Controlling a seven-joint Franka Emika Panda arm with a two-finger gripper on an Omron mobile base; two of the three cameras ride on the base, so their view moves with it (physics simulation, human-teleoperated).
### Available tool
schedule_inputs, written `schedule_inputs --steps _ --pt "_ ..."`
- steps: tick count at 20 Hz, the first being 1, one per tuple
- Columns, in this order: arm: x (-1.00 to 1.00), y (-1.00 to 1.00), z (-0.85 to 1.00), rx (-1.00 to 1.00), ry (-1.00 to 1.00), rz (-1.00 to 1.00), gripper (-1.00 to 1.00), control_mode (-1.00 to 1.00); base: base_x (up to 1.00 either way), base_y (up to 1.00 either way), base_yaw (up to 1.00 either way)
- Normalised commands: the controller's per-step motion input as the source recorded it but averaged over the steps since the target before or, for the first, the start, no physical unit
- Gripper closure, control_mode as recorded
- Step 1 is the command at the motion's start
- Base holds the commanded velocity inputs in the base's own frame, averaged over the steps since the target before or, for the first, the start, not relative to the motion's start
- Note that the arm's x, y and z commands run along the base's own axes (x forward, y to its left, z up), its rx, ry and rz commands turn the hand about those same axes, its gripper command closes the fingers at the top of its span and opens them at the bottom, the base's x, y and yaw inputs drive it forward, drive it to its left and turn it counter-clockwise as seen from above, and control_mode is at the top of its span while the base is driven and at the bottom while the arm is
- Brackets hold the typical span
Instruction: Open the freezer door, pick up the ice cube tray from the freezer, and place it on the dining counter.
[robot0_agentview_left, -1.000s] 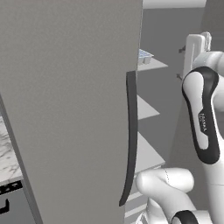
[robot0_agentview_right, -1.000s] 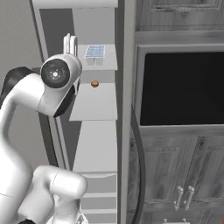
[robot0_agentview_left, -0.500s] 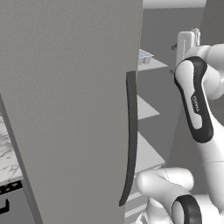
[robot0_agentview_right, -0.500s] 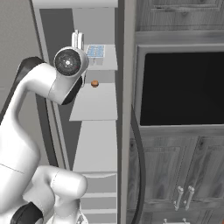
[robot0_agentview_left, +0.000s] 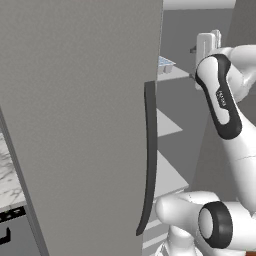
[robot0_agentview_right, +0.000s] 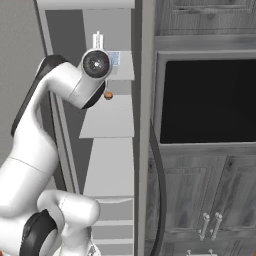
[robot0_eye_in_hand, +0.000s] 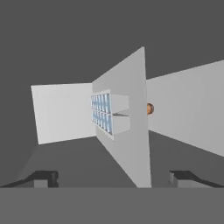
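The freezer door (robot0_agentview_right: 143, 150) stands open to the right of my arm. I see it edge-on, with its dark curved handle (robot0_agentview_right: 160, 190) bowing outward. The ice cube tray (robot0_agentview_right: 114, 57) is pale blue and lies on the top shelf, also in the left base view (robot0_agentview_left: 165, 63) and the hand view (robot0_eye_in_hand: 103, 113). My gripper (robot0_agentview_right: 98, 38) is raised to that shelf's height, just in front of the tray and apart from it. It points into the freezer (robot0_agentview_left: 210, 42). In the hand view the gripper (robot0_eye_in_hand: 113, 179) is open wide and holds nothing. The dining counter is out of view.
A matching grey door (robot0_agentview_left: 75, 125) with a dark bar handle (robot0_agentview_left: 149, 160) borders the opening on the left. A small brown object (robot0_agentview_right: 108, 95) sits on the shelf below the tray. Lower white shelves (robot0_agentview_right: 107, 117) and drawers follow. A dark oven front (robot0_agentview_right: 205, 100) is at right.
The arm has swung the hand up and closer to the top shelf, toward the tray. The jaws have stayed open. The tray and door have not moved.
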Motion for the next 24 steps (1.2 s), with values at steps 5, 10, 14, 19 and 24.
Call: schedule_inputs --steps 5,10,14,19,24 --pt "0.35 0.0 -0.02 0.0 0.0 0.08 -1.0 -1.0 0.0 0.0 0.0" --pt "0.24 0.0 -0.1 -0.03 0.0 0.03 -1.0 -1.0 0.0 0.0 0.0" --pt "0.22 0.0 -0.13 -0.08 0.0 0.0 -1.0 -1.0 0.0 0.0 0.0" --pt "0.28 0.0 -0.09 -0.09 0.0 0.0 -1.0 -1.0 0.0 0.0 0.0" --pt "0.31 0.0 -0.05 -0.05 0.0 0.0 -1.0 -1.0 0.0 0.0 0.0"
